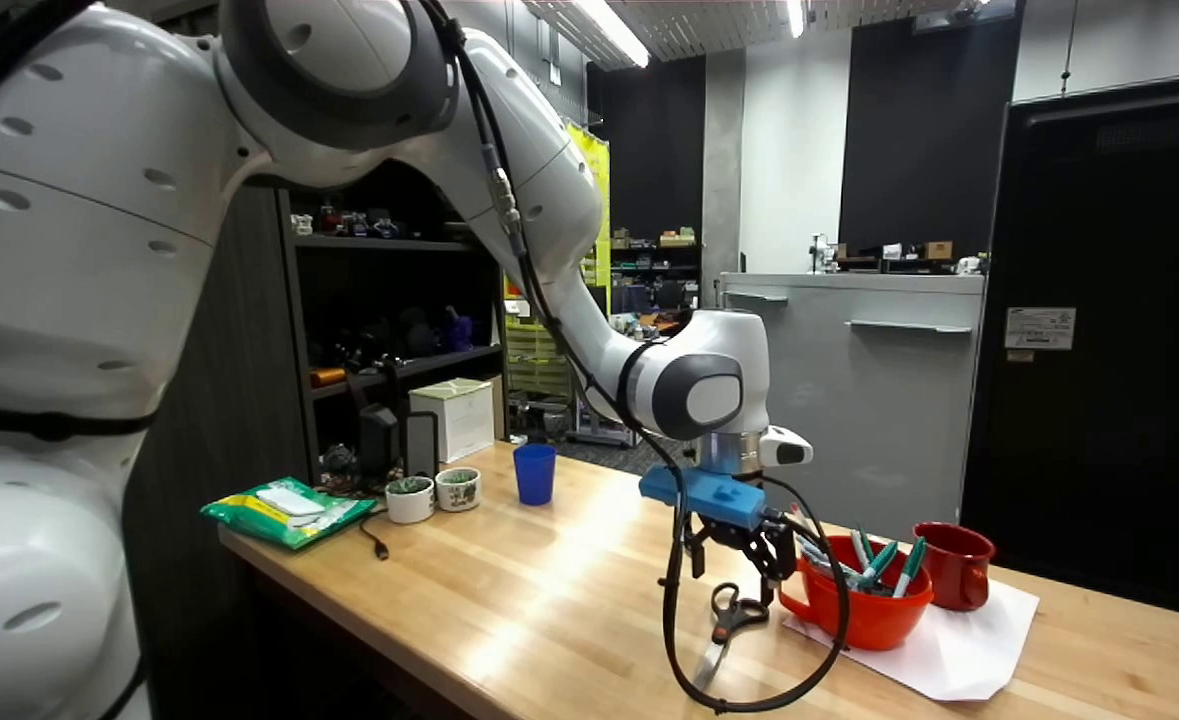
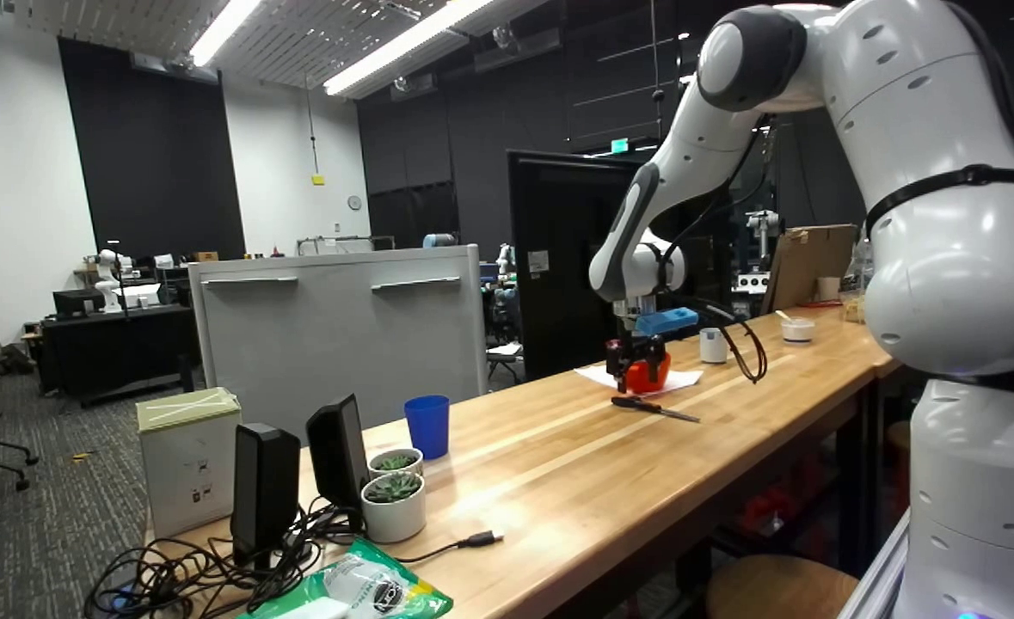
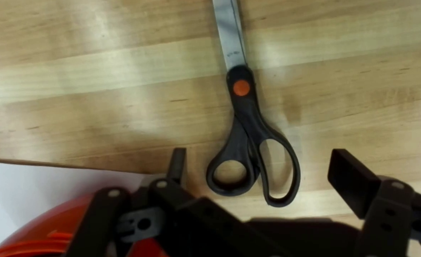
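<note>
Black-handled scissors (image 3: pixel 244 107) with an orange pivot dot lie flat on the wooden table. They show in both exterior views (image 1: pixel 725 630) (image 2: pixel 644 405). My gripper (image 3: pixel 262 169) is open and empty above them, pointing down; it also shows in an exterior view (image 1: pixel 732 585). In the wrist view the two finger pads stand apart on either side of the handle loops, touching neither. A red-orange bowl-like cup (image 1: pixel 879 622) holding several green-capped markers (image 1: pixel 879 562) stands close beside one finger. In the wrist view its rim (image 3: pixel 35 246) is partly hidden by that finger.
White paper (image 1: pixel 974 650) lies under the cup, near a dark red mug (image 1: pixel 957 565). Farther along stand a blue cup (image 1: pixel 534 475), two small potted plants (image 2: pixel 393 516) (image 2: pixel 395 464), speakers (image 2: pixel 266 490) and a green bag (image 1: pixel 289 510). A white mug (image 2: pixel 713 346) stands beyond the paper.
</note>
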Robot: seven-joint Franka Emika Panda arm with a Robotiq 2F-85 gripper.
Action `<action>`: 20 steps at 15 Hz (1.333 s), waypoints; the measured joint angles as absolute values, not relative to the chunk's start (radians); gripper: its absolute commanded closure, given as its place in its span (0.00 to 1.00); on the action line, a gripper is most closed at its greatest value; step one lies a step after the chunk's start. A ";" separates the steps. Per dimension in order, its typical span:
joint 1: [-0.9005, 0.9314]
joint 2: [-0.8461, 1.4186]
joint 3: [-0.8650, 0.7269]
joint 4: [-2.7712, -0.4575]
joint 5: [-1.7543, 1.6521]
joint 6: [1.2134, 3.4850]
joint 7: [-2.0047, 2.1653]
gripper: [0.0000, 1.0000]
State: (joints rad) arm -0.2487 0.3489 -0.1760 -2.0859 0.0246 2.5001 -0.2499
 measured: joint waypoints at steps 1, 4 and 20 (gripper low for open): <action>-0.251 0.356 -0.173 -2.080 0.025 2.497 -0.252 0.00; -0.261 0.372 -0.163 -2.066 0.025 2.491 -0.276 0.00; -0.277 0.422 -0.119 -2.029 0.025 2.448 -0.410 0.00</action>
